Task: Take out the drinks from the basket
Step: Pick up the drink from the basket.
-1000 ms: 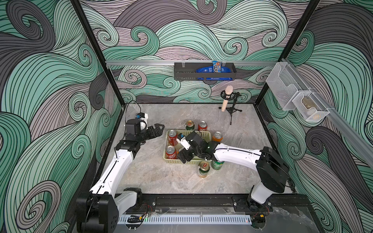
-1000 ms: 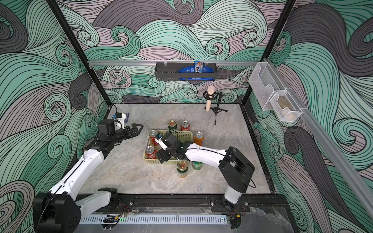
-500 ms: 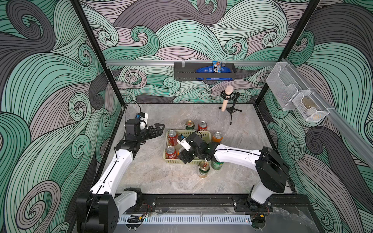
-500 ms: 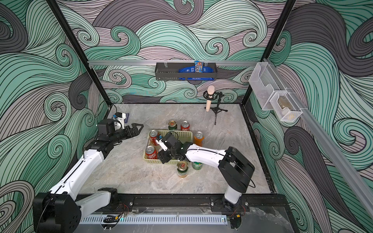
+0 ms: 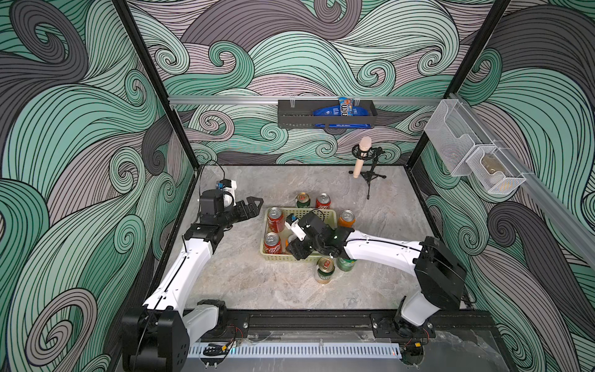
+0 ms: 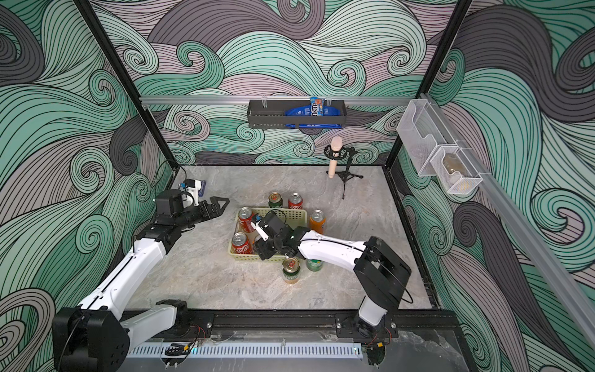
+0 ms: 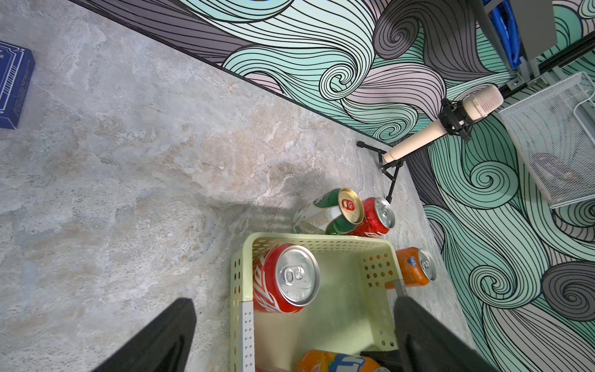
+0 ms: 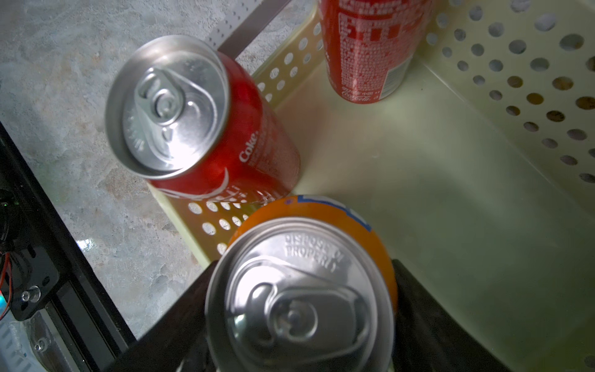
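back wall: black metal rack point(image 5: 294, 117) holding blue snack packets point(image 5: 335, 111) | far end of grey marble table point(image 5: 273, 290): beige microphone point(image 5: 360, 159) on black tripod | right wall: white wire mesh bins point(image 5: 492, 174) | dark blue box point(image 7: 14, 82) flat on table

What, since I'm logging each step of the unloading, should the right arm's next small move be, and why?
Probably a straight lift. The right gripper is shut on the orange can, which is inside the basket, close to a red can and to the perforated wall. Rising vertically should clear both before any sideways travel; swinging out now would likely knock the red can or drag the basket.
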Available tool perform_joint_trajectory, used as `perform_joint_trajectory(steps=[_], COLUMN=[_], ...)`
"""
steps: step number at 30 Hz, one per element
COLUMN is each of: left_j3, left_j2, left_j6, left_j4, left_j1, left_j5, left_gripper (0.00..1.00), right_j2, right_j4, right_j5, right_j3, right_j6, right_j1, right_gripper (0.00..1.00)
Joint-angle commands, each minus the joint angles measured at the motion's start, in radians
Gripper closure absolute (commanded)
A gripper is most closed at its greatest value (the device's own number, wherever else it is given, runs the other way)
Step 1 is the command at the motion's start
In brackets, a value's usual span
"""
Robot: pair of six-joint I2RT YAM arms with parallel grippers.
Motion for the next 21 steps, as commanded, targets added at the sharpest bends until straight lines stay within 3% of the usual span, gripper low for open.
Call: perform_joint_trajectory(steps=[1,8,21], left_j3=[-0.004,-0.02,0.022], left_j2=[-0.009,-0.033,-0.092], left_j6=[-0.009,-0.019,-0.059], left_j4=[0.038,0.085,-0.022], left_j1=[0.008,0.003,-0.033], left_j5=[0.034,0.086,0.133], left_gripper=[0.01,0.01,0.01], right_j2=[-0.078,-0.126,-0.213], right_j4=[0.055,0.056,0.054], right_j5=[0.037,0.051,0.027], right_j3=[0.015,0.03,0.039], right_j6=[0.011,0.009,0.013], right_j1=[0.004,-0.001,-0.025], right_gripper=[0.47,0.47,0.48])
